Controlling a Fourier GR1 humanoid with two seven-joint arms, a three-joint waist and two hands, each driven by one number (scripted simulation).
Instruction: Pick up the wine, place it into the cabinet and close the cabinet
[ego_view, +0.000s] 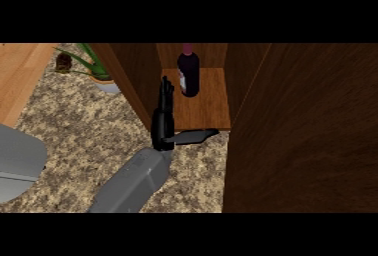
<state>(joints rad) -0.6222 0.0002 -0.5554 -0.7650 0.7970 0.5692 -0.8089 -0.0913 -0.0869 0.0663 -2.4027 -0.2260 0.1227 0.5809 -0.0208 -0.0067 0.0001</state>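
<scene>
Wine (189, 70) is already standing upright in the cabinet (199, 107), and the hand (164, 117) beside it has straight fingers and thumb out, so I'd guess swinging the door (310, 135) shut comes next.

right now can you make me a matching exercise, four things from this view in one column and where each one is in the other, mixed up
Things:
1. wine bottle
2. potted plant
3. cabinet door
4. hand

Places:
A. on the granite counter, left of the cabinet
B. swung open at the view's right
C. standing upright on the cabinet's wooden shelf
D. fingers straight, reaching onto the shelf beside the bottle, apart from it

Pairs: 1-C, 2-A, 3-B, 4-D
</scene>
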